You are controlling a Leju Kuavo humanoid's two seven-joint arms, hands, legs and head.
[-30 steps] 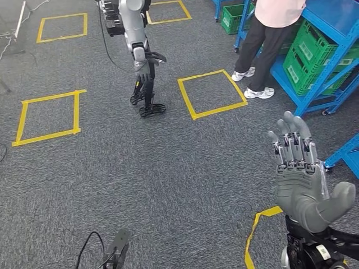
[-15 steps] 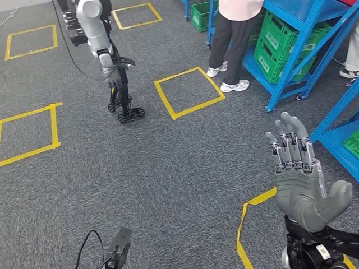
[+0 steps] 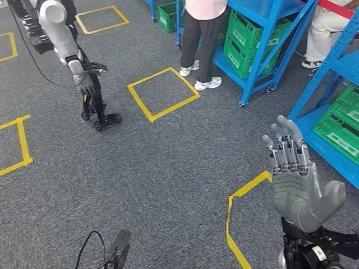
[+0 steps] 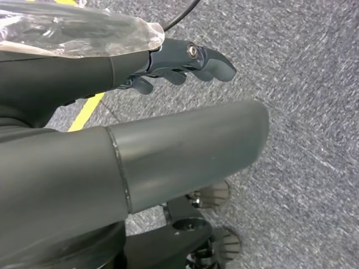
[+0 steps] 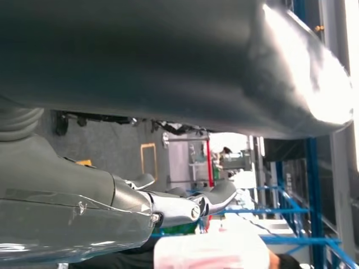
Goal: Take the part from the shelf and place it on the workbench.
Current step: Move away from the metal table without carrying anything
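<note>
Grey carpet floor (image 3: 169,168), yellow tape squares (image 3: 162,94), blue racks (image 3: 271,33) holding green crates (image 3: 245,42).

The floor (image 3: 169,168) is rough grey carpet with a speckled matt pile, marked with smooth yellow tape (image 3: 162,92). The shelf (image 3: 271,50) frames look like glossy blue painted metal, holding ribbed green plastic crates (image 3: 249,42). The right hand (image 3: 296,179) is matt grey plastic, its thumb (image 5: 169,61) faintly shiny
</note>
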